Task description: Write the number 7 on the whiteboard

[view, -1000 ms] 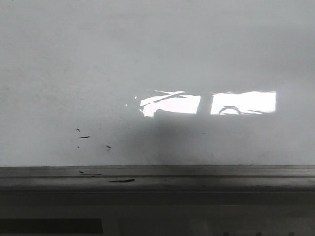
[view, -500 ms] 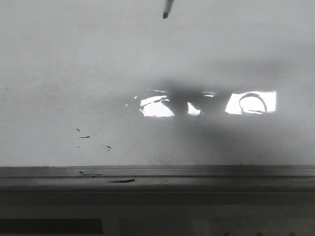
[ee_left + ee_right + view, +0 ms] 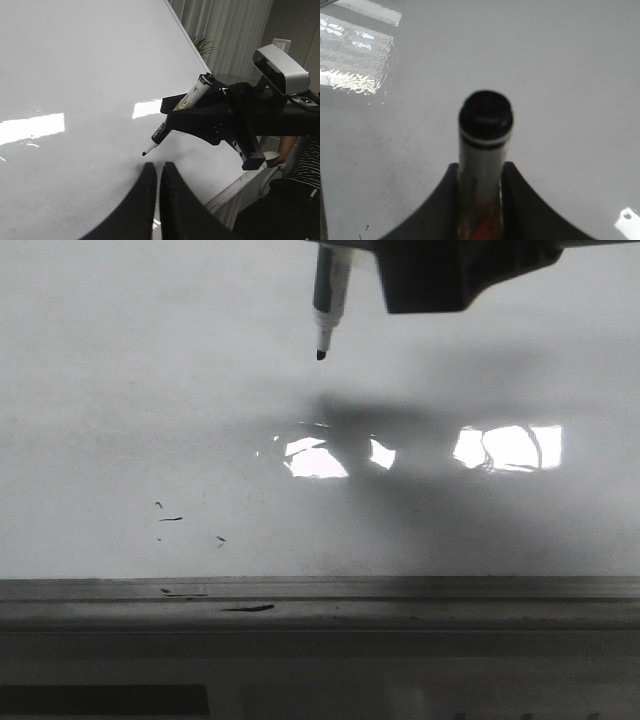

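Right gripper (image 3: 200, 117) was clamped on the marker (image 3: 327, 302), nib out, poised just off the whiteboard (image 3: 120, 390) to start the top stroke. No 7 drawn yet. Left gripper (image 3: 156, 172) idled alongside, fingers together, clear of the writing area.

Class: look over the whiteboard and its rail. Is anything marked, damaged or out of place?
Only stray black ink specks low on the glossy white whiteboard, and a dark smear on its grey metal edge rail. Nothing else looks odd.
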Robot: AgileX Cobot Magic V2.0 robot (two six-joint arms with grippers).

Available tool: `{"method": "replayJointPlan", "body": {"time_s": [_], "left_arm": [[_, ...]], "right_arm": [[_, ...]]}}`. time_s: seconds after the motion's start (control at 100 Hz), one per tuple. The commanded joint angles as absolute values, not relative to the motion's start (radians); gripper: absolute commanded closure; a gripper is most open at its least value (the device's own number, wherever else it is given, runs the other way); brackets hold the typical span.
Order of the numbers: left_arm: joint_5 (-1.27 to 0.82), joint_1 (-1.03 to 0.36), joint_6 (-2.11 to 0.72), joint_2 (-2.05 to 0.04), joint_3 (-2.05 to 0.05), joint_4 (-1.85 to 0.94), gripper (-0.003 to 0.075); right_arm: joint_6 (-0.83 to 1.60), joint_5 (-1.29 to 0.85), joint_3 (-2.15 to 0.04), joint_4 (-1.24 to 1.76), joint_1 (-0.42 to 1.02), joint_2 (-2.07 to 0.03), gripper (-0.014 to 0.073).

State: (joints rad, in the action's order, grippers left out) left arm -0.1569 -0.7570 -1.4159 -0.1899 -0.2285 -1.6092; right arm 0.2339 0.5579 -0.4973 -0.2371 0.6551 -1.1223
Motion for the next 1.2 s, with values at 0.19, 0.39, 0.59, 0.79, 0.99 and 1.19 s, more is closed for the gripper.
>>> {"method": "replayJointPlan", "body": {"time_s": [0.19, 0.39, 0.59, 0.79, 0.99, 1.19], "left_arm": [[-0.166, -0.757, -1.406, -0.198, -0.255, -1.627, 0.0741], [-0.166, -0.757, -1.406, -0.198, -0.255, -1.627, 0.0741], [-0.166, -0.757, -1.406, -0.198, -0.255, -1.627, 0.0741], [-0.166, -0.757, -1.406, -0.198, -0.255, -1.627, 0.0741], [-0.166, -0.757, -1.406, -0.198, -0.255, -1.627, 0.0741], [-0.166, -0.757, -1.406, -0.198, -0.255, -1.627, 0.0741]], "right_arm": [[0.256, 0.608, -0.527, -0.196, 0.640, -1.156, 0.0630], [0.256, 0.579, -0.527, -0.186, 0.609, -1.160, 0.0631], [0.263, 0.440, -0.527, -0.184, 0.567, -1.122, 0.0638], [0.265, 0.343, -0.527, -0.184, 0.522, -1.041, 0.0638], [0.247, 0.228, -0.527, -0.184, 0.519, -1.018, 0.0638], [0.235, -0.051, -0.523, -0.110, 0.639, -1.016, 0.0638]]}}
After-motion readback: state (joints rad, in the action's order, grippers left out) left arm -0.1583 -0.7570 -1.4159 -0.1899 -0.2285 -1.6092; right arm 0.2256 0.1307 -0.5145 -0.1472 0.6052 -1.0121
